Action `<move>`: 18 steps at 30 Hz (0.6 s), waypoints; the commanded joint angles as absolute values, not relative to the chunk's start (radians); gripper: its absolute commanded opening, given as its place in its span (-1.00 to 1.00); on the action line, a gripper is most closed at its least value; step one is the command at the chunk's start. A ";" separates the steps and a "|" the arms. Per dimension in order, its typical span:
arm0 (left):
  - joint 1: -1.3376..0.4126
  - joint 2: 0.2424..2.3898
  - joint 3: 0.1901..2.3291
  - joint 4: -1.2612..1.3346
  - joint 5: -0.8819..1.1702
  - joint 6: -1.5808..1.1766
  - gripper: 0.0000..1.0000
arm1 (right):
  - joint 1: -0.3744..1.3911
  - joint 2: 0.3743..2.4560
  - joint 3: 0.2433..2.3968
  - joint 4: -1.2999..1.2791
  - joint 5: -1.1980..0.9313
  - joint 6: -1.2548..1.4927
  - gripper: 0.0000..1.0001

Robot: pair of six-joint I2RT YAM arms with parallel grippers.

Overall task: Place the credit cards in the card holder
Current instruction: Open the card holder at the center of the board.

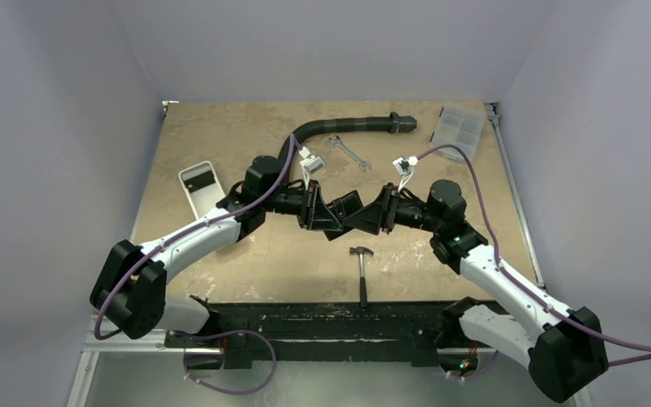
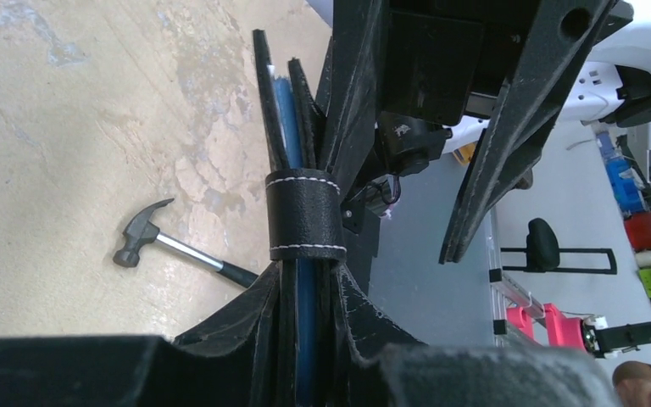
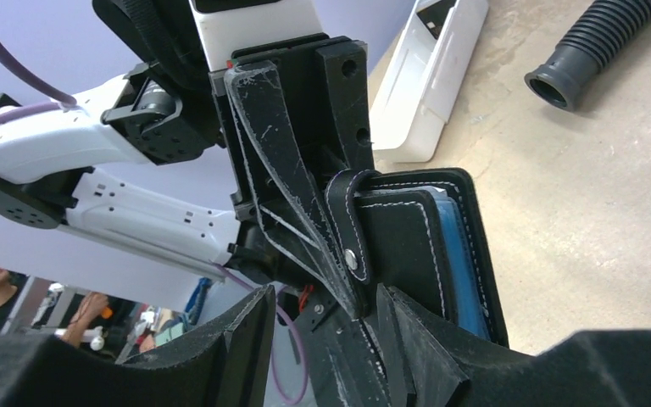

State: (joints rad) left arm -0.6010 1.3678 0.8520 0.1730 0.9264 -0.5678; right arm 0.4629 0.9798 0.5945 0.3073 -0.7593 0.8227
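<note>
The black card holder [image 1: 345, 209] hangs above the middle of the table, and my left gripper [image 1: 326, 216] is shut on it. In the left wrist view the card holder [image 2: 305, 216] stands edge-on between my fingers, its strap wrapped round it. A blue card edge [image 2: 292, 110] shows between its folds. In the right wrist view the card holder [image 3: 415, 246] shows its snap strap [image 3: 349, 246]. My right gripper [image 3: 326, 318] is open. The strap and a left finger [image 3: 275, 161] stand between its jaws. No loose credit cards are clearly visible.
A hammer [image 1: 362, 271] lies near the front edge. A white tray [image 1: 188, 197] with a dark rectangle in it sits at the left. A black corrugated hose [image 1: 347, 125], a wrench [image 1: 349, 153] and a clear compartmented box [image 1: 458, 129] lie at the back.
</note>
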 commanded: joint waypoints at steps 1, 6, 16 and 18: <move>-0.606 1.359 0.842 0.323 1.039 -0.631 -1.00 | 0.497 0.996 0.635 0.239 -0.638 0.730 0.09; -0.607 1.364 0.831 0.353 1.047 -0.656 -1.00 | 0.540 1.043 0.643 0.293 -0.638 0.759 0.03; -0.609 1.382 0.836 0.325 1.031 -0.642 -1.00 | 0.558 1.092 0.614 0.522 -0.694 0.997 -0.38; -0.609 1.394 0.851 0.262 1.010 -0.603 -1.00 | 0.558 1.100 0.600 0.612 -0.714 1.092 -0.47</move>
